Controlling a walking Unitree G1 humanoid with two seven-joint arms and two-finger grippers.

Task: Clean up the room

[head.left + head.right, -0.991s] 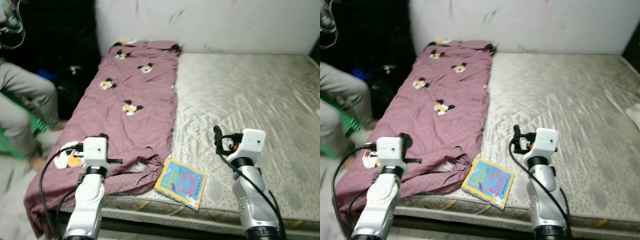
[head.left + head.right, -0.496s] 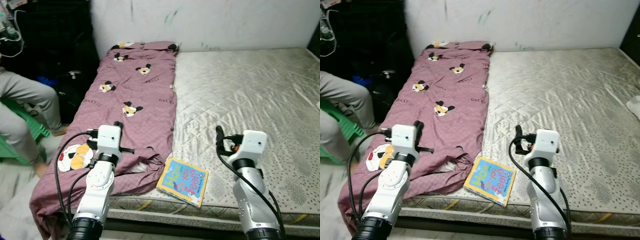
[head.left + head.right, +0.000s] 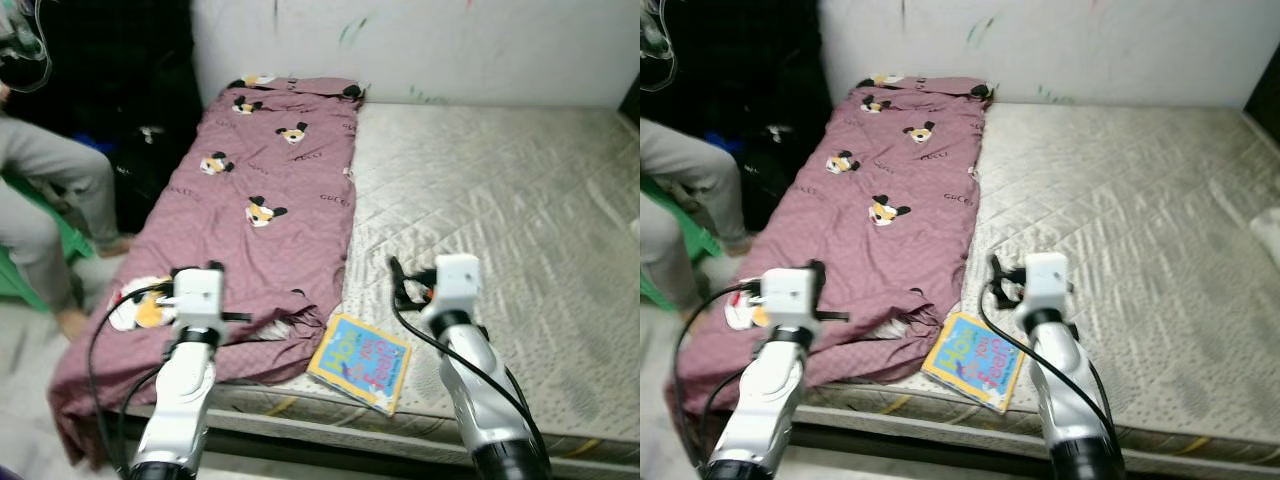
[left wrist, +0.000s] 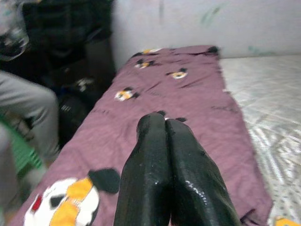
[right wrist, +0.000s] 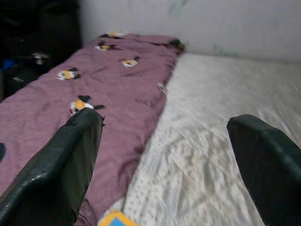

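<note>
Picture book (image 3: 360,362) flat at mattress (image 3: 500,200) front edge, just beside maroon cartoon-print blanket (image 3: 260,210). Left gripper (image 4: 165,141) fingers together over blanket's near end; right gripper (image 5: 164,155) fingers apart above book. Seated person's legs (image 3: 50,200) beyond blanket's edge.
</note>
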